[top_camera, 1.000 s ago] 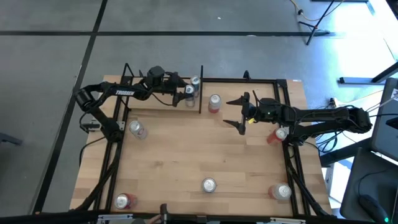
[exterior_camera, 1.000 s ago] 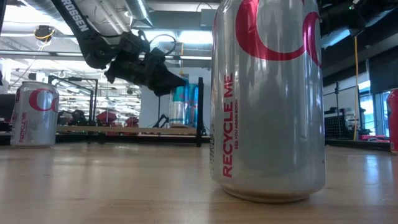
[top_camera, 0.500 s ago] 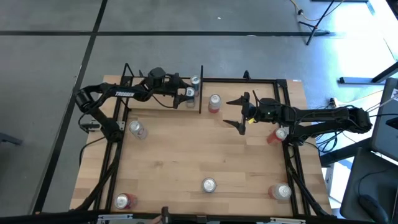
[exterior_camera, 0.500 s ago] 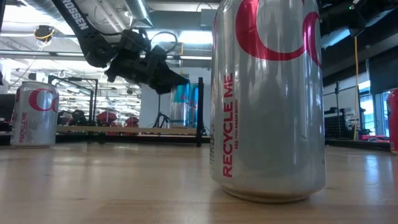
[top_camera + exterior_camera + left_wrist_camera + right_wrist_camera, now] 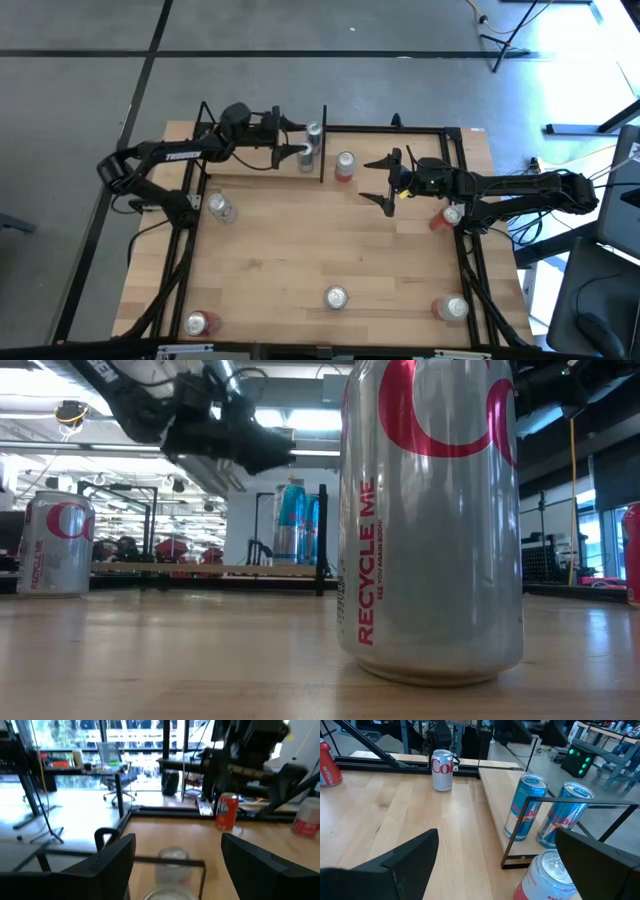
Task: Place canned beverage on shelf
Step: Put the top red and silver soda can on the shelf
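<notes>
Two blue-and-silver cans (image 5: 309,145) stand upright side by side on the right end of the shelf (image 5: 262,172), a raised wood plank in a black rod frame at the table's far left. The low view shows these cans (image 5: 296,523) on the plank (image 5: 200,570). My left gripper (image 5: 295,150) hovers open above and just left of them, pointing level; in its wrist view the gripper (image 5: 178,840) looks down on a can top (image 5: 173,854). My right gripper (image 5: 372,182) waits open over the table's far right, its fingers (image 5: 410,855) wide apart.
A silver-and-red can (image 5: 345,165) stands on the table just right of the shelf's end rod (image 5: 323,140). More cans (image 5: 447,215) stand at the left (image 5: 219,207), the near middle (image 5: 335,296), the near corners (image 5: 200,322) (image 5: 452,307) and beside the right arm.
My left gripper has risen from beside the blue cans and drawn back a little toward the table's left edge. Both cans stay upright on the shelf and now show whole in the low view.
</notes>
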Controlling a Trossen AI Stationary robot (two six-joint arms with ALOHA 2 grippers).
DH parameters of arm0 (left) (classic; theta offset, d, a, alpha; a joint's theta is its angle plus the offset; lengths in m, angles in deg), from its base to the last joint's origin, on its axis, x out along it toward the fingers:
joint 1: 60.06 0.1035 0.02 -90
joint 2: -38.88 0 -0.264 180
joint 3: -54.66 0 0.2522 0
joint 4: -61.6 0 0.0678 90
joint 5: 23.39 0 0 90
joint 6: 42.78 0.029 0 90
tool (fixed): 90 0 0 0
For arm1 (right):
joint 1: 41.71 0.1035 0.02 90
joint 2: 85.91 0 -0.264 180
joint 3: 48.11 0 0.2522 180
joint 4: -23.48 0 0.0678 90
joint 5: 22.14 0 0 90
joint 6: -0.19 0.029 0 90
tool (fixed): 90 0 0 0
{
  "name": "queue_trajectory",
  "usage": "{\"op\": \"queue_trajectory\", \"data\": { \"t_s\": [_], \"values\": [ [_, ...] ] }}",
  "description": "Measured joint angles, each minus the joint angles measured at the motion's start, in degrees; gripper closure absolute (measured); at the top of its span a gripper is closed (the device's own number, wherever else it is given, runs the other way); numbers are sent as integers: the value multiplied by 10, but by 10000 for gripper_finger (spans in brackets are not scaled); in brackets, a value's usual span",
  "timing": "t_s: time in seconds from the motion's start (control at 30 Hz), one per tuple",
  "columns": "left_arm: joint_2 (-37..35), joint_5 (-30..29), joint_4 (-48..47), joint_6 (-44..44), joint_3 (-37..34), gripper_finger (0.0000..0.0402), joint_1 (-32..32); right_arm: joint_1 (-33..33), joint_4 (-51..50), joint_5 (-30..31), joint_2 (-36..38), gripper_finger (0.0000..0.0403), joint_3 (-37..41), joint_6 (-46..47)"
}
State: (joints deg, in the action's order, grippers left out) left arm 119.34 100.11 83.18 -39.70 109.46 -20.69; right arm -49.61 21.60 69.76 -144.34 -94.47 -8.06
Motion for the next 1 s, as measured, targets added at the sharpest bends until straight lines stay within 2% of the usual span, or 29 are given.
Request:
{"op": "queue_trajectory", "data": {
  "t_s": [0.2, 0.37, 0.5, 0.67, 0.9, 1.0],
  "values": [
    [-33, 24, -7, -68, 0, 124, -47, 0, 0, 0, 0, 17, 0, 3],
    [-55, 22, -48, -90, 0, 124, -134, 0, 5, 0, 0, 17, 0, 11],
    [-99, -62, -117, -90, 0, 124, -217, 0, 5, 0, 0, 17, 0, 33],
    [-172, -216, -262, -127, 2, 124, -304, 0, 4, 0, 0, 17, 0, 35],
    [-262, -379, -590, -271, 49, 124, -377, 0, 5, 0, 0, 17, 0, 35],
    [-282, -429, -725, -325, 85, 124, -395, 0, 5, 0, 0, 17, 0, 35]
  ]
}}
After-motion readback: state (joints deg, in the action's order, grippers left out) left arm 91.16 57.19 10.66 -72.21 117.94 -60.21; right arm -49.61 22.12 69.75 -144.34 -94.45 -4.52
